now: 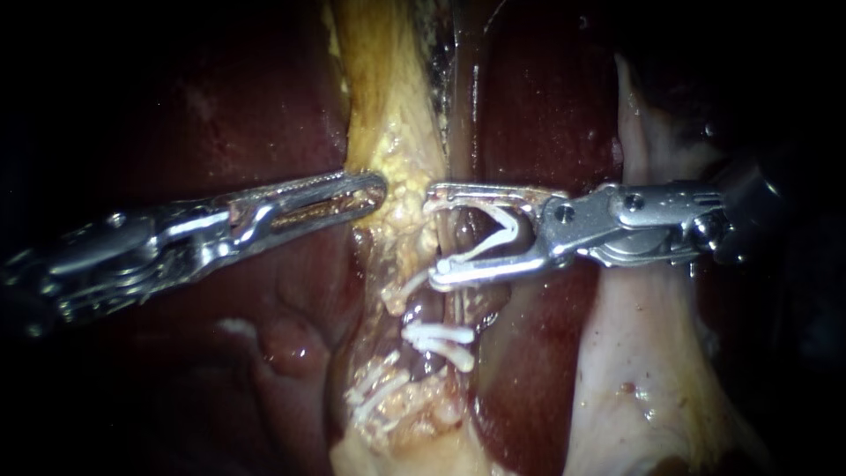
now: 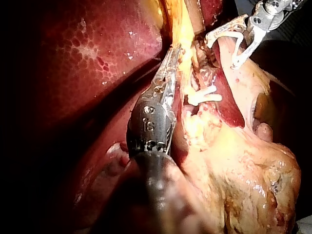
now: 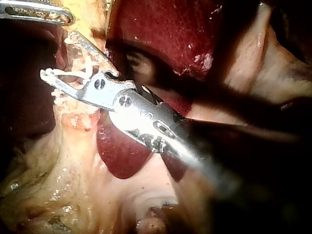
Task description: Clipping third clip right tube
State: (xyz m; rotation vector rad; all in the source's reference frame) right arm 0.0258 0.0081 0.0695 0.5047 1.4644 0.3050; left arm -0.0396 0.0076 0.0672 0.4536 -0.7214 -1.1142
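The background is filled by dark red liver [image 1: 546, 106], lit brightly at the centre and lost in shadow towards the edges. Beyond it in the left wrist view, a grey surface [image 2: 292, 34], possibly a drape, is glimpsed.

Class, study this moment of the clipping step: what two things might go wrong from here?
1. The right instrument holds the new clip spread wide at the tube; closing off-centre might catch only part of it, or the yellow fat alongside.
2. The placed clips sit just below; the new clip might land against them.
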